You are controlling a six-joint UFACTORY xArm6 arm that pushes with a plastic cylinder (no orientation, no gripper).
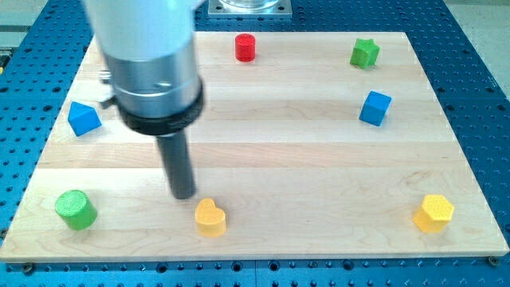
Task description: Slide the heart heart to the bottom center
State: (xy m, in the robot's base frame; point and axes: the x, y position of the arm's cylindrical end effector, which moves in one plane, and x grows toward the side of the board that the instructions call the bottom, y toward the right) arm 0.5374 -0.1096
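Observation:
The yellow heart block (210,217) lies near the view's bottom edge of the wooden board (271,135), left of centre. My tip (184,194) stands on the board just up and to the left of the heart, a small gap apart from it. The rod hangs from a large grey and black cylinder filling the view's upper left.
A green cylinder (76,210) at bottom left, a blue block (83,118) at the left edge, a red cylinder (245,47) at top centre, a green star-like block (365,53) at top right, a blue cube (374,108) at right, a yellow hexagon (433,212) at bottom right.

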